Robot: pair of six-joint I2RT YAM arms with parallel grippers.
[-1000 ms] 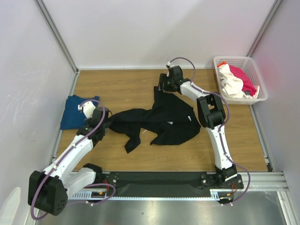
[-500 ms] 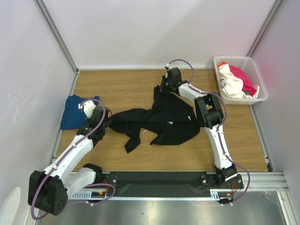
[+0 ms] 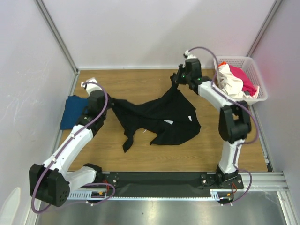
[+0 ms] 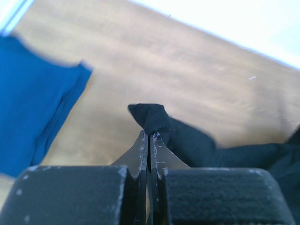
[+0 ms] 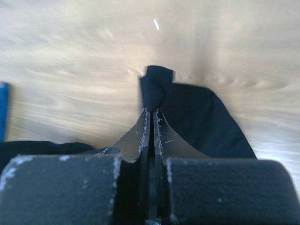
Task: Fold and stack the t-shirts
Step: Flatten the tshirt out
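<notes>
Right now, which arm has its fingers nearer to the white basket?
Right. The right fingers pinch the black t-shirt just left of the basket in the top view; the left fingers pinch its other end, far to the left, beside the blue t-shirt.

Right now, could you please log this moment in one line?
left gripper: shut on black t-shirt | right gripper: shut on black t-shirt | blue t-shirt: not held

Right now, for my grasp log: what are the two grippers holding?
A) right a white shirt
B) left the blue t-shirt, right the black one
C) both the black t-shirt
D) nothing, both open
C: the left gripper and right gripper are each shut on an end of the black t-shirt, as both wrist views show.
</notes>
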